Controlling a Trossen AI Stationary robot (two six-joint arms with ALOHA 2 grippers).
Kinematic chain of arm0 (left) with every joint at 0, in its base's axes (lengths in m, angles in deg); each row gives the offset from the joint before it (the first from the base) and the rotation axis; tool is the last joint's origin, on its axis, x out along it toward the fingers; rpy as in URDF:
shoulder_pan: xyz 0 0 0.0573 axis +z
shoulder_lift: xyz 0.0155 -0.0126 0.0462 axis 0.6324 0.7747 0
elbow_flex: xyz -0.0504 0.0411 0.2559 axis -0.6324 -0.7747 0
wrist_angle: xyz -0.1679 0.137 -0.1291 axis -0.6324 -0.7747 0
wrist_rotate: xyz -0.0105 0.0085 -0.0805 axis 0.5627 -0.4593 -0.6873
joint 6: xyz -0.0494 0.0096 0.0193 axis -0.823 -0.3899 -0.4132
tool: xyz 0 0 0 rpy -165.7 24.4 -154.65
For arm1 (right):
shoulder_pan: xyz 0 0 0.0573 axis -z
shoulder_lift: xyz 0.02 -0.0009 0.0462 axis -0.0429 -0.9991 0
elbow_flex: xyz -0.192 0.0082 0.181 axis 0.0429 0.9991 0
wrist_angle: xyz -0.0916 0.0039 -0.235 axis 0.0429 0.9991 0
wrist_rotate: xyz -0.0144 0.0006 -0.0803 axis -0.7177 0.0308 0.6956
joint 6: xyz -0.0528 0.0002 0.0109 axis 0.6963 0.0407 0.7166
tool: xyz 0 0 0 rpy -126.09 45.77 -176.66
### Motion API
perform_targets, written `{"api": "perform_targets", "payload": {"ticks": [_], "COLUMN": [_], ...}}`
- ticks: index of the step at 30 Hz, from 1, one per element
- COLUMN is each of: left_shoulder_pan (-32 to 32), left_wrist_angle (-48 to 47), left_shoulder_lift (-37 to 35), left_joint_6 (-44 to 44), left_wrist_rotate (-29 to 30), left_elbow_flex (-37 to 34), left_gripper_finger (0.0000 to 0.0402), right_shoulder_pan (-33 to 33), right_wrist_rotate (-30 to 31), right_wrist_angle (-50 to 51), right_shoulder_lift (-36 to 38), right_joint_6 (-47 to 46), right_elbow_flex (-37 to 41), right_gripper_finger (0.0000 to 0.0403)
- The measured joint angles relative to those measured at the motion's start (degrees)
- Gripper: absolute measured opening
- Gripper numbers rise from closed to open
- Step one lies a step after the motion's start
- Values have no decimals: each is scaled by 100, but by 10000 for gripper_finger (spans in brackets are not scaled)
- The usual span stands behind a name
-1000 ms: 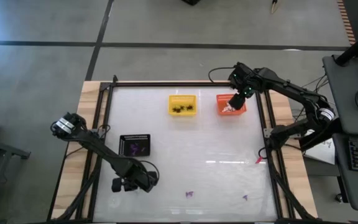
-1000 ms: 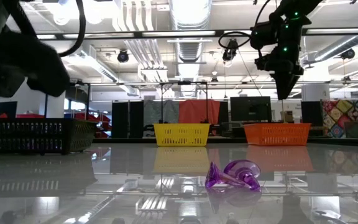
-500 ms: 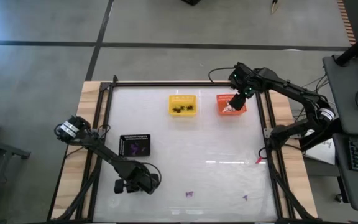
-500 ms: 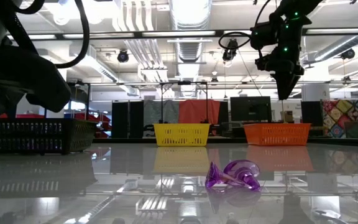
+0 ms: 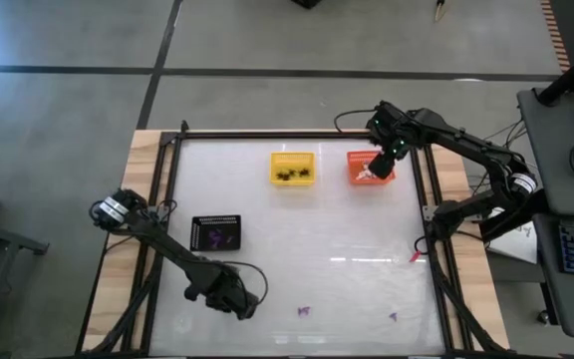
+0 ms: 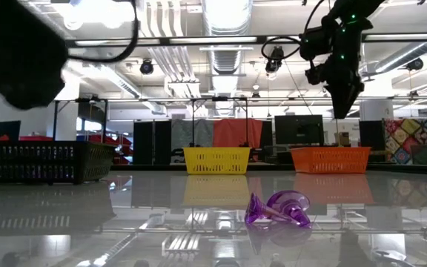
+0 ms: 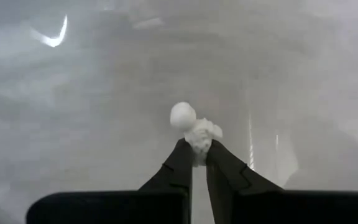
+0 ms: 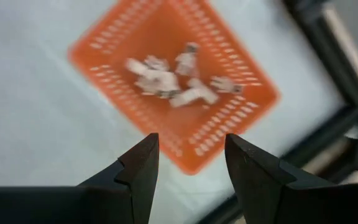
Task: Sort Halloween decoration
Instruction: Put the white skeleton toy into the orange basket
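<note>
Left gripper (image 7: 196, 163) pinches a small white knobbly plastic trinket (image 7: 194, 127) by its edge, well away from the orange perforated plastic basket (image 5: 370, 167). Shallow tip grip; it may slip in transit. Right gripper (image 8: 188, 163) hangs spread above that basket.

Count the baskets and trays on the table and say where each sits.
3: yellow basket at the far side near the middle, orange basket beside it under the right gripper, black tray toward the left side. None seems hidden.

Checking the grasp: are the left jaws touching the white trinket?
Touching. The left wrist view shows the left gripper shut on the white trinket, pinched at its lower end.
</note>
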Motion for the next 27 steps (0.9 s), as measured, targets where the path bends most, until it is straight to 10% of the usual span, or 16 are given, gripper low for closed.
{"api": "perform_targets", "payload": {"ticks": [7,16,27], "left_shoulder_pan": [120,984,2225], "left_wrist_angle": [-46,-99,-176], "left_shoulder_lift": [-69,-125,-490], "left_joint_6": [1848,4580,7292], "left_wrist_rotate": [668,791,787], "left_elbow_flex": [550,957,1458], "left_gripper_finger": [2,1,1], "right_shoulder_pan": [0,-126,-1189], "right_wrist_rotate": [-1615,-5783,-6105], "right_wrist_angle": [63,184,149], "right_shoulder_lift": [0,1,81], "right_joint_6": [-9,-6,-212], "right_elbow_flex": [0,0,0], "right_gripper_finger": [176,176,176]}}
